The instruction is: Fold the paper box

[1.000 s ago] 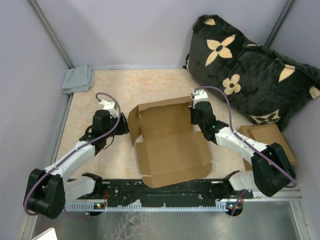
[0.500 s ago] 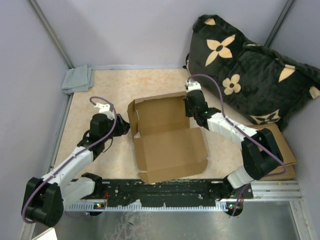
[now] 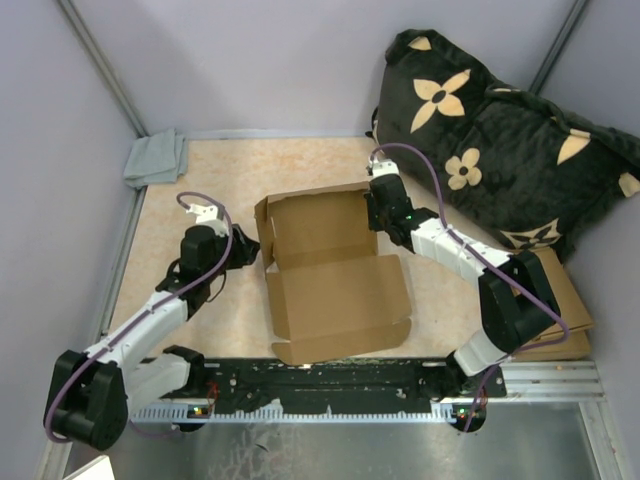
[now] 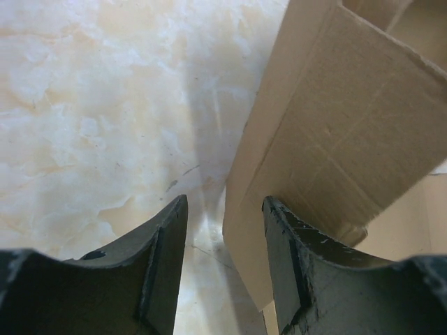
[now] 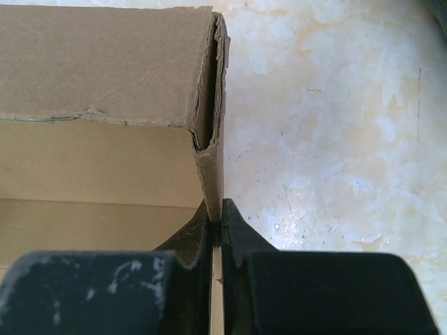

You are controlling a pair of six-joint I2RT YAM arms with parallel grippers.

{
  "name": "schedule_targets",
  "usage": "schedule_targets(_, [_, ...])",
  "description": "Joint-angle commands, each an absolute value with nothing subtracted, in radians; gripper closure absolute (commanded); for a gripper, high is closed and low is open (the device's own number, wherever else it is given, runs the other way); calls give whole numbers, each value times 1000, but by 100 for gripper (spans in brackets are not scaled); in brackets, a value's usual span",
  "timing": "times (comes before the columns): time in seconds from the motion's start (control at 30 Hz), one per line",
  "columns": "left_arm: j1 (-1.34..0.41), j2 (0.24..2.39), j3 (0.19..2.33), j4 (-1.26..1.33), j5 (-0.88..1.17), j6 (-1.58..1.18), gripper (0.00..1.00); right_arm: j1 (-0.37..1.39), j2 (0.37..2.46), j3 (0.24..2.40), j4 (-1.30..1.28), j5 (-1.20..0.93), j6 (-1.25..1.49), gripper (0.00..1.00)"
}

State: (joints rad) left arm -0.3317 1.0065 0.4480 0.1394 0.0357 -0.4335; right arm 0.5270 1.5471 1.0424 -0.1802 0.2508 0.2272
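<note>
Lavender-grey walls [image 3: 250,60], beige marbled tabletop [image 3: 300,170], flowered black cushion [image 3: 500,140].

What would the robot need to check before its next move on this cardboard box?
1. Right gripper has hold of the paper box: ok, shut on its right side wall.
2. Left gripper ready to grasp: ok, jaws apart.
3. Left flap between the left fingers: not ok, only its corner reaches the gap, unclamped.
4. Front panel lying flat on the table: ok.
5. Grey cloth and dark cushion out of the way: ok, both apart from the box.
</note>
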Motion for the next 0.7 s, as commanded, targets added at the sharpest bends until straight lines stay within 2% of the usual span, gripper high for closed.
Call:
schedule_targets(0.0, [-336,1046,505,87,-58,-428,46,522,1538,1042,-181,263,203,100])
schedule_targets(0.2, [-335,1127,558,31,-154,-456,46,521,1616,1152,-282,264,225,100])
schedule_targets(0.67, [-334,1175,621,63,-203,-423,43,505,1773,1310,-357,219,231,98])
